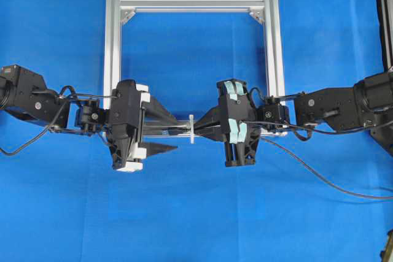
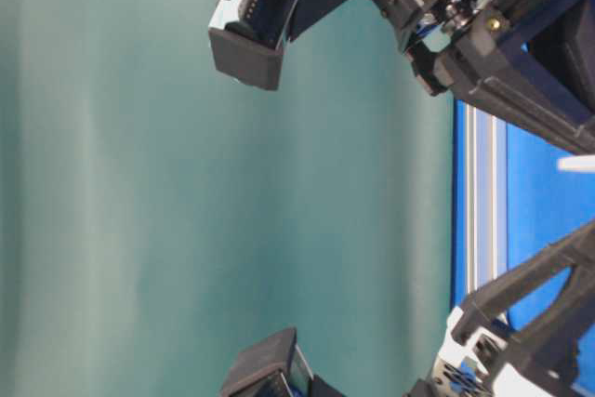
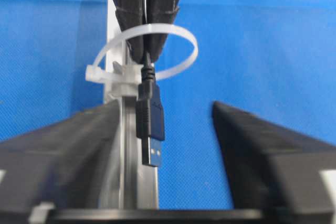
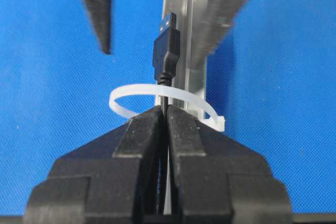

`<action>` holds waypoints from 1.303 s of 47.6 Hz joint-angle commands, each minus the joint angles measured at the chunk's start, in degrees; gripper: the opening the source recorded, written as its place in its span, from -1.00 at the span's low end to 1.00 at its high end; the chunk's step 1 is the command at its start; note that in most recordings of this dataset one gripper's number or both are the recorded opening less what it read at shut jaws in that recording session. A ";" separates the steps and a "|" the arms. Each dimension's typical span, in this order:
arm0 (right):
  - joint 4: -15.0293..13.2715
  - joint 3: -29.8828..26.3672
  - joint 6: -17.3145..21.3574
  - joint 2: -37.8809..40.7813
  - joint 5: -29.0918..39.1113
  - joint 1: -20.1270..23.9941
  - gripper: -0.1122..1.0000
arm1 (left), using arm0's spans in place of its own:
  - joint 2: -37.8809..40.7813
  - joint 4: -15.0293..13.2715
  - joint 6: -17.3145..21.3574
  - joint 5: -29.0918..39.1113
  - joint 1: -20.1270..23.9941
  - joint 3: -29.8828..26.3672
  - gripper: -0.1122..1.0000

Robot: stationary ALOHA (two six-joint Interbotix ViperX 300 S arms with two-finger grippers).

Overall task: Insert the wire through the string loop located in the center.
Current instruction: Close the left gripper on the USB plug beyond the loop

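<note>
At the middle of the blue table, over the near bar of the silver frame, my two grippers face each other with the string loop between them. My right gripper has its fingers pressed together on the wire, clamped just behind the plug. Plug end has passed through the white loop and sticks out on the far side, pointing at my left gripper. Left wrist view: plug hangs in the gap between my left fingers, which stand apart on both sides of it, not touching it. Loop sits on its little white mount on the frame bar, ring standing up around the wire. Table-level view only shows arm parts, the frame edge and a white bit at the right edge, too little to add. Wire's slack trails off to the right across the table.
</note>
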 commanded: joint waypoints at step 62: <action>-0.09 -1.32 -0.09 -0.97 -0.18 -0.18 0.46 | -0.88 0.00 -0.70 0.09 1.05 -0.44 -0.64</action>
